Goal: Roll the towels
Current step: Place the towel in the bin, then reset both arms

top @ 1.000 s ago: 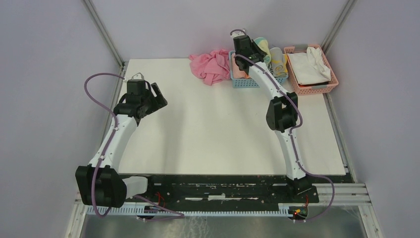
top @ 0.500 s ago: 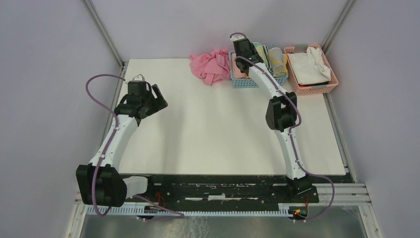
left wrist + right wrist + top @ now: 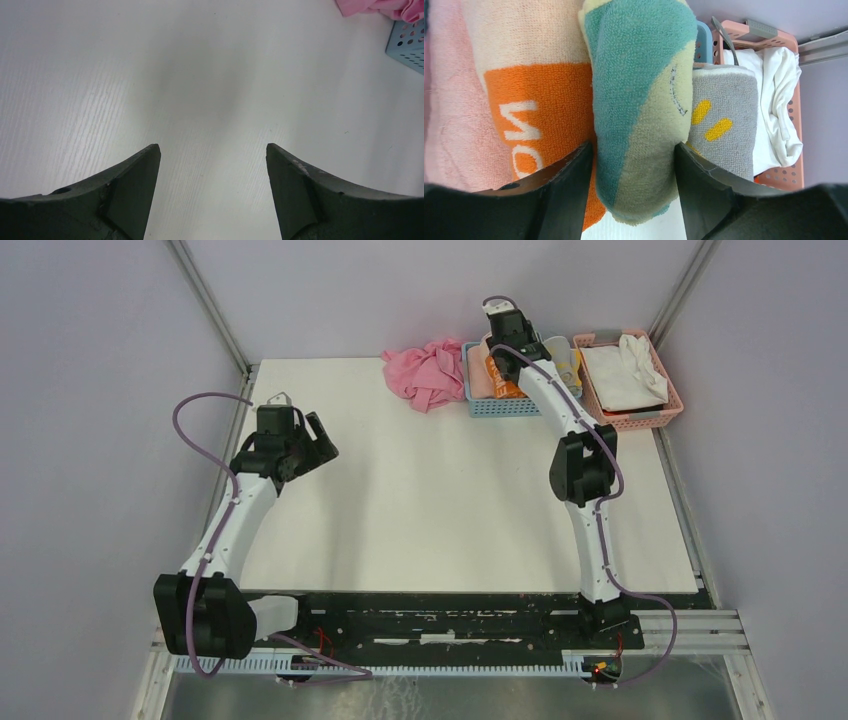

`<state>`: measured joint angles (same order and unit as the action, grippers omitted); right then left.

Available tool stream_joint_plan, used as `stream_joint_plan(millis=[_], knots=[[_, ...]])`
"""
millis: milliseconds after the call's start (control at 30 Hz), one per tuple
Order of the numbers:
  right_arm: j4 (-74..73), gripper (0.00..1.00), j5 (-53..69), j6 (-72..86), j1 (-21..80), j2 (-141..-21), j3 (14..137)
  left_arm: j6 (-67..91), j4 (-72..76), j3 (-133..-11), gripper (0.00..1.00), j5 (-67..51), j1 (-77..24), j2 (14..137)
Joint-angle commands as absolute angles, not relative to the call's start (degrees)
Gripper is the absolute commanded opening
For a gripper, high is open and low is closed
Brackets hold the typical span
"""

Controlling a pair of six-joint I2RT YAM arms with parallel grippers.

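A rolled pale yellow towel with a teal figure (image 3: 639, 100) lies in the blue basket (image 3: 704, 40), between the fingers of my right gripper (image 3: 633, 150). That gripper is open, with a finger close along each side of the roll. A rolled light grey towel with yellow marks (image 3: 724, 120) lies right beside it. In the top view my right gripper (image 3: 510, 352) reaches down into the blue basket (image 3: 490, 405) and hides the yellow roll. My left gripper (image 3: 213, 155) stands open and empty over bare white table at the left (image 3: 318, 435).
A peach and orange rolled towel (image 3: 534, 100) fills the basket's left side. A pink basket (image 3: 640, 415) with white cloth (image 3: 779, 100) stands at the right. A crumpled pink cloth (image 3: 425, 370) lies left of the blue basket. Grey walls enclose the white table (image 3: 420, 500).
My right gripper has shifted a little deeper over the blue basket, and its jaws have spread apart around the yellow and teal roll. The left arm has stayed still.
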<state>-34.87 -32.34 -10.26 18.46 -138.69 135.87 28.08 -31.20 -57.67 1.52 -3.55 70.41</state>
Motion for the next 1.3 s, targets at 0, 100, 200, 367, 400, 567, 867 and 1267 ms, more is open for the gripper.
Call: stream_joint_plan(millis=[0,100,200,367,400,567,867,1267], knots=[[-34.7,0.68,-29.3,-8.8,18.9,-134.1,135.9,25.5,-29.7,-57.6,0.84,0.6,-3.0,68.6],[-35.0,0.7,-29.4,-8.6,18.9,-133.4,135.9,25.5,-29.6,-57.6,0.84,0.1,-2.7,68.6],[-35.7,0.72,-28.7,-7.6,18.9,-131.0,135.0,25.5,-29.5,-57.6,0.84,-0.2,-2.5,68.5],[-35.5,0.82,-26.4,-5.7,18.9,-122.8,129.6,24.8,-29.4,-57.6,0.85,-1.3,-2.3,67.6],[-35.1,0.83,-25.9,-5.3,18.9,-120.4,126.9,24.6,-29.3,-57.6,0.85,-1.6,-2.3,67.2],[-33.1,0.93,-23.9,-2.1,18.9,-106.1,111.4,23.6,-28.8,-57.2,0.86,-3.6,-2.3,64.4],[-32.8,1.0,-23.4,5.4,18.6,-72.6,80.8,21.2,-25.6,-53.7,0.91,-3.4,-4.9,52.5],[-36.2,1.0,-25.4,13.7,18.5,-33.9,55.4,18.8,-28.1,-47.9,0.99,2.6,-6.3,32.6]])
